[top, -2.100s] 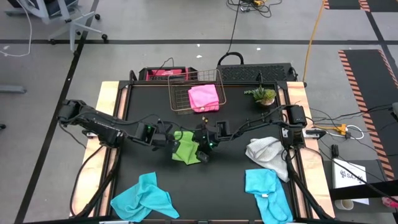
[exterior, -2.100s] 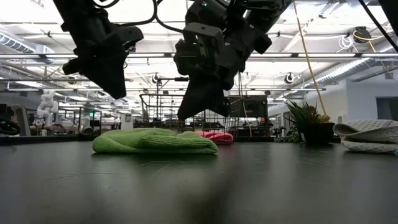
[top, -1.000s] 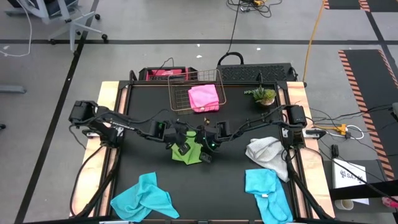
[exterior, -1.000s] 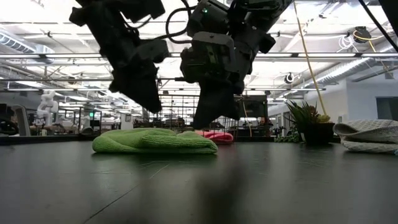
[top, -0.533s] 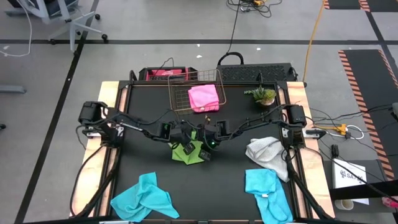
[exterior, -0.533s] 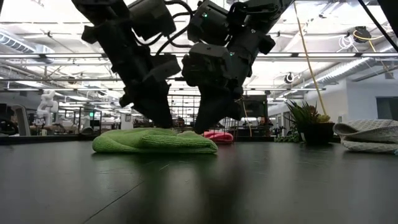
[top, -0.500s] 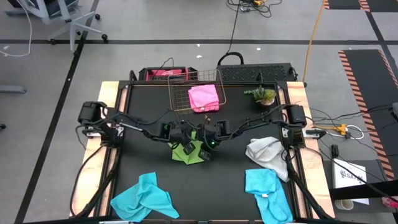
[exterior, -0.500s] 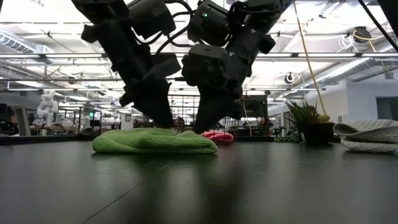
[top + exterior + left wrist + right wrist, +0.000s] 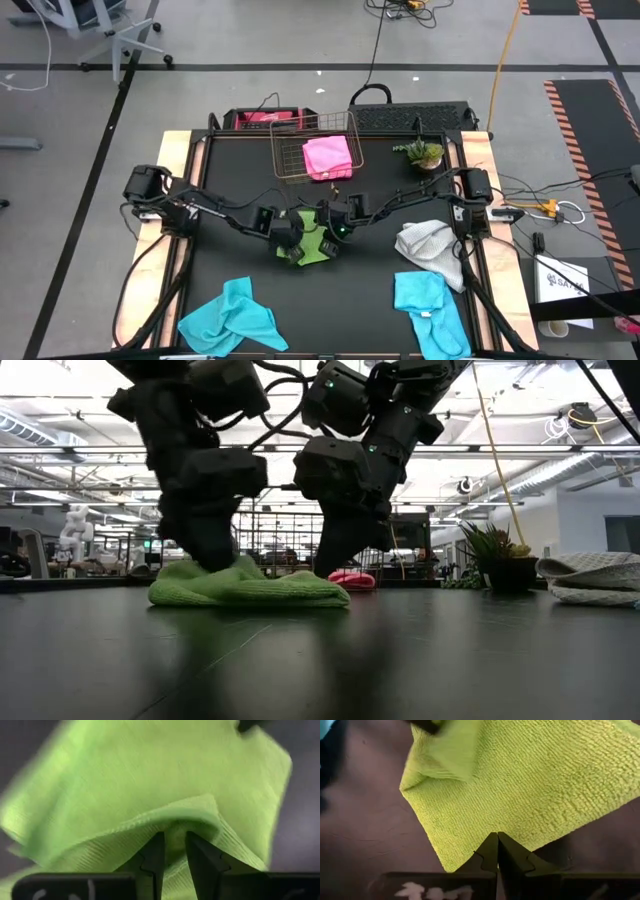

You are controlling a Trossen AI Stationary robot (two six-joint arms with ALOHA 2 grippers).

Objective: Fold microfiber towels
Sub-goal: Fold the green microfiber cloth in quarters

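green towel [image 9: 312, 247]: folded, mid-table, in front of the wire basket [image 9: 314, 150]
left gripper [image 9: 171, 851]: down on the green towel, fingers part open at a raised fold of it
right gripper [image 9: 497, 851]: fingers pressed together on the towel's edge
pink towel [image 9: 327, 157]: in the basket
grey towel [image 9: 428, 244]: right edge
blue towels [image 9: 234, 317]: two, along the front edge

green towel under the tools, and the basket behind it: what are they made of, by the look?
Lime green towel: soft knit microfiber-type cloth, matte; the right wrist view shows a fine looped, ribbed pile, and it bunches into a fold at the left tool. Basket: thin metal wire, coppery finish, open grid; likely coated steel, hard to confirm.
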